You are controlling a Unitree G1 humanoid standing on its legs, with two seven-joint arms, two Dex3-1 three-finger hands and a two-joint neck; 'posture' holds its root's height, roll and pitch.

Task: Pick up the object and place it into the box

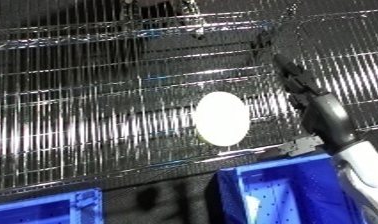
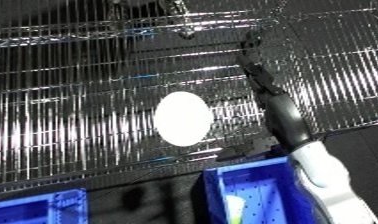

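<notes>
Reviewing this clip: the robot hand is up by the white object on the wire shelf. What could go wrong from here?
1. The right robot hand reaches past the white oval object rather than onto it, so a grasp may miss.
2. The object lies near the wire shelf's front edge; a nudge could push it off, perhaps missing the blue bin.

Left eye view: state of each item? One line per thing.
White oval object: lying on the wire shelf, not held.
Right hand: open, fingers straight, extended over the shelf to the right of the object, apart from it.
Wire shelf: carries only the object.
Blue bin: open-topped, below the shelf's front edge.
Left hand: not in view.
</notes>
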